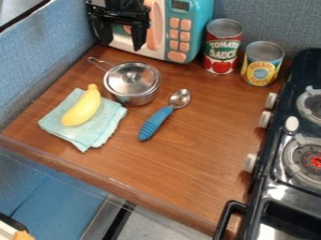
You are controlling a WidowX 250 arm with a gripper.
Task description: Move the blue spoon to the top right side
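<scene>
You faced a wood-grain countertop (194,159), blue textured walls (270,18) behind and left, a black toy stove (257,187) at right. Below lay grey flooring (164,227).

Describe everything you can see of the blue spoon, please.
The spoon has a thick blue handle, ribbed toward its end and seemingly rubber or plastic, and a shiny, metallic-looking bowl. It lies diagonally on the brown wood-look counter, bowl toward the cans, handle end toward the front edge. It sits beside the lidded pot, apart from it; only the counter touches it.
</scene>
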